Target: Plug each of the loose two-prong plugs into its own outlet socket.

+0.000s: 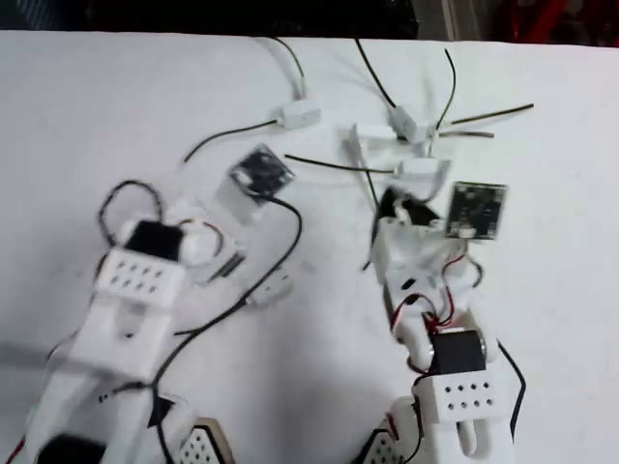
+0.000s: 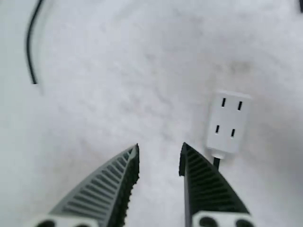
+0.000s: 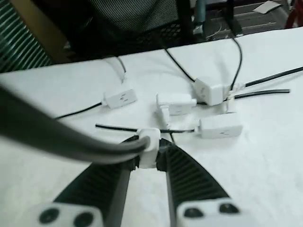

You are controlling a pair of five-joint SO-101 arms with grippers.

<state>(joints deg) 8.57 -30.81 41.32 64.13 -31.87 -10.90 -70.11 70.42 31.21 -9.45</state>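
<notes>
While the right gripper (image 3: 148, 161) pinched one white plug (image 3: 149, 141), four white blocks (image 3: 176, 103) lay toward the far edge of the table (image 3: 265, 179), left gripper (image 2: 159, 149) spread beside one four-slot socket (image 2: 226, 124).

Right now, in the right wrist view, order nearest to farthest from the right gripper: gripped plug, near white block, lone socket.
1. plug, held by the right gripper.
2. near white block, just ahead.
3. lone socket, farther off, toward the robot's left.
</notes>
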